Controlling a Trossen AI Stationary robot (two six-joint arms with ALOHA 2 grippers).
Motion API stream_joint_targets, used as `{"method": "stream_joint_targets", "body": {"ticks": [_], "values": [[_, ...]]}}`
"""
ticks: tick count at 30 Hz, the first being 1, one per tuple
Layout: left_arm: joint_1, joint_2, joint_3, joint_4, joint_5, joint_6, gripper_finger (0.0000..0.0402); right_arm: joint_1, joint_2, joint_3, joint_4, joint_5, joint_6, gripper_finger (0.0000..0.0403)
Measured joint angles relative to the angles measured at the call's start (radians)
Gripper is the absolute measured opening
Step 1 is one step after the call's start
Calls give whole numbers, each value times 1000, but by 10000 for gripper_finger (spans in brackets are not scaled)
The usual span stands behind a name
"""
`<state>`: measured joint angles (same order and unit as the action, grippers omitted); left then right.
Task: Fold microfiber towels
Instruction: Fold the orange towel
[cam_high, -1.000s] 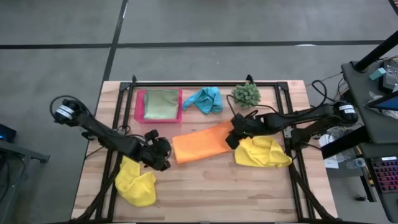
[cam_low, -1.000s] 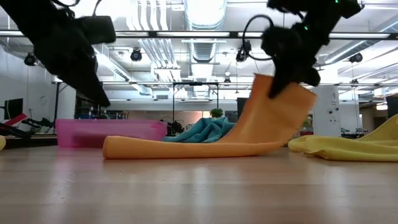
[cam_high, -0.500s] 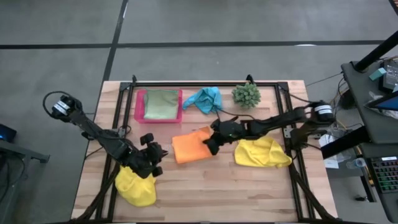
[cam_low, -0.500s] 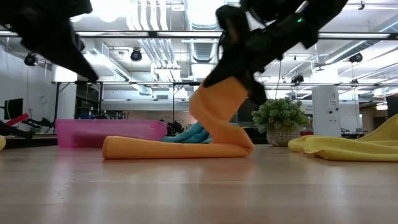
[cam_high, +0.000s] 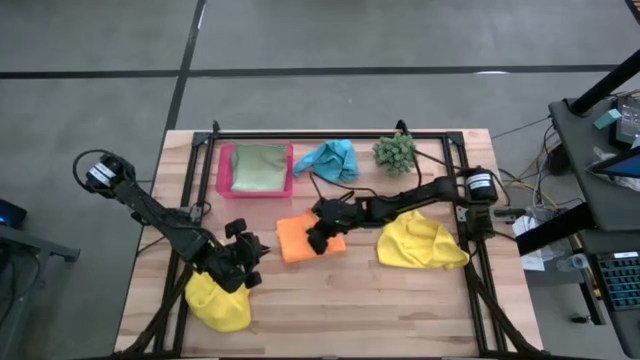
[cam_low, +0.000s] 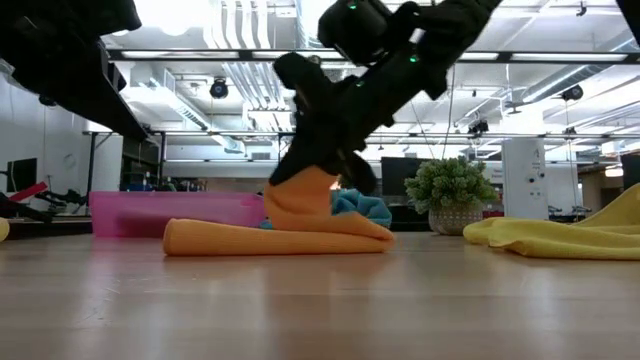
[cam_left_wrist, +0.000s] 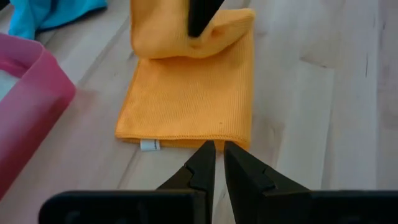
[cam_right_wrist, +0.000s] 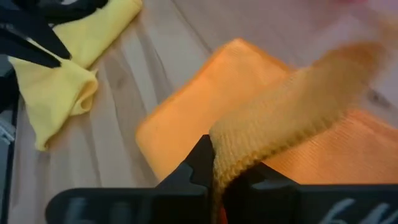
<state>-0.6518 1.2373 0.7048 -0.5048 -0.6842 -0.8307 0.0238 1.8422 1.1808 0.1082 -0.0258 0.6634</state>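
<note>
The soft orange microfiber towel (cam_high: 308, 236) lies mid-tabletop, one edge doubled over itself and pinched in the right pincer (cam_high: 318, 238). The left pincer (cam_high: 243, 268), closed on nothing, hovers beside a crumpled yellow microfiber towel (cam_high: 218, 300).

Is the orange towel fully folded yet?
Not yet: the right hand holds one edge of the orange towel raised, doubled over its flat half.

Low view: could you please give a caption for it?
Right gripper folding the orange towel over itself.

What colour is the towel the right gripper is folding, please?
Orange towel; the left wrist view shows it best.
</note>
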Motion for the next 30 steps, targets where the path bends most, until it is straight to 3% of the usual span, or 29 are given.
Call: {"method": "stream_joint_targets", "body": {"ticks": [10,20,25,30], "values": [[2,20,0,13,-31,3,20,6,40,124,-114,27,-100,65],[2,21,0,31,-38,6,20,9,41,141,-132,32,-137,112],[2,23,0,40,-39,7,20,9,41,140,-212,103,-132,164],[2,23,1,53,-40,8,20,11,41,140,-208,93,-125,223]]}}
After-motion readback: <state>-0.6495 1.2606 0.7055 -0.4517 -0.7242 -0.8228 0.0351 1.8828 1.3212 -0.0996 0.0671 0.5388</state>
